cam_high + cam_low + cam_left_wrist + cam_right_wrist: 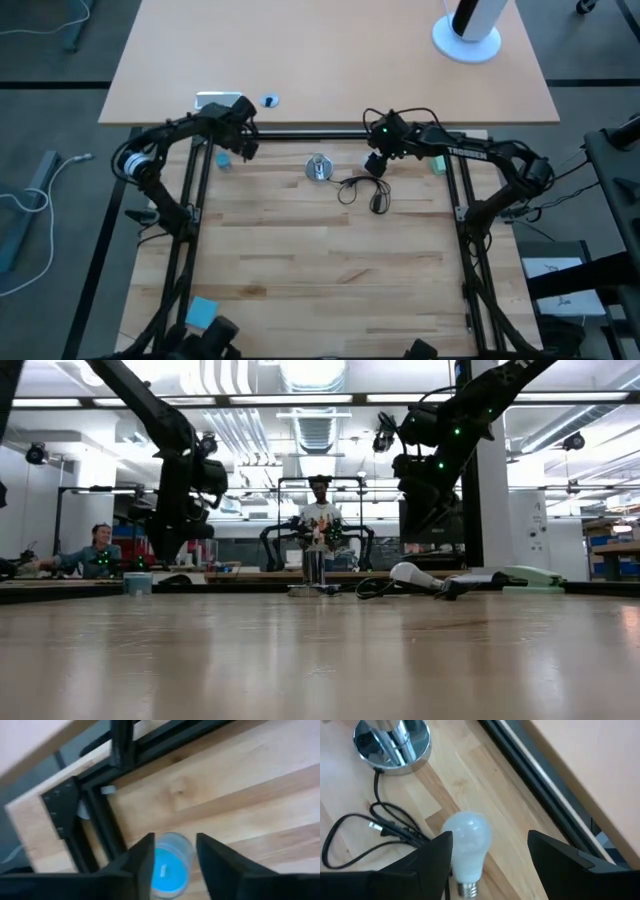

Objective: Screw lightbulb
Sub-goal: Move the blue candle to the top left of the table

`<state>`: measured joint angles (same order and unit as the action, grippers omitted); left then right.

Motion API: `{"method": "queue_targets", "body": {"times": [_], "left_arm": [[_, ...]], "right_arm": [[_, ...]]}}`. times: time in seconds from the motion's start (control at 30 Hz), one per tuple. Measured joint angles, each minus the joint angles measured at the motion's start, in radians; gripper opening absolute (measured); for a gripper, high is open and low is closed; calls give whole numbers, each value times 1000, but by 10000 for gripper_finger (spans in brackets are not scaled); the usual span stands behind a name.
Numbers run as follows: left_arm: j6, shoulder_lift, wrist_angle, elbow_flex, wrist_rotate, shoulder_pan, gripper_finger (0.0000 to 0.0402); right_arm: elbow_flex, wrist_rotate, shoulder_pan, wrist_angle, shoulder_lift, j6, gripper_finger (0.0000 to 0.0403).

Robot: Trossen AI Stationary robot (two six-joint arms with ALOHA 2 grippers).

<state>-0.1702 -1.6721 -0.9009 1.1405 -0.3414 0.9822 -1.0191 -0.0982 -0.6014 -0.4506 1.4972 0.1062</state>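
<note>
The white lightbulb [467, 840] lies on its side on the wooden table, its silvery screw base [465, 890] pointing toward my right wrist; the low view also shows the lightbulb [410, 573]. My right gripper [490, 855] hangs open above it, one finger on either side, clear of it. The round silver socket [319, 167] stands to the bulb's left with its black cord [380, 822]. At the far left my left gripper [172, 862] is open above a small blue cap [167, 867] resting on the table, without touching it.
The black frame rail [300, 134] runs along the table's far edge behind both grippers. A green block [437, 163] lies at the far right and a blue block [202, 311] near the front left. Beyond the table, people sit and stand in the room [100, 550].
</note>
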Motion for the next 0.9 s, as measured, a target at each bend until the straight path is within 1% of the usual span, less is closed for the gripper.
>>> {"method": "queue_targets", "body": {"times": [0.1,0.13,0.27,0.43,0.6,0.77,0.9], "left_arm": [[4,-26,-9,13,-61,0,176],[4,-30,-8,12,-67,0,191],[4,-29,-32,4,-68,1,242],[-6,-23,-88,-4,-55,3,283],[-7,-20,-88,-11,-36,4,296],[-43,-20,-98,-20,-5,10,284],[-90,-19,-107,-34,-8,12,274]], "right_arm": [[1,1,0,9,6,0,258],[1,1,0,9,10,0,259],[4,1,0,11,24,0,260],[6,1,0,13,47,0,257],[7,2,1,14,71,-1,262],[8,3,1,14,80,-1,260],[8,6,1,15,81,0,257]]}}
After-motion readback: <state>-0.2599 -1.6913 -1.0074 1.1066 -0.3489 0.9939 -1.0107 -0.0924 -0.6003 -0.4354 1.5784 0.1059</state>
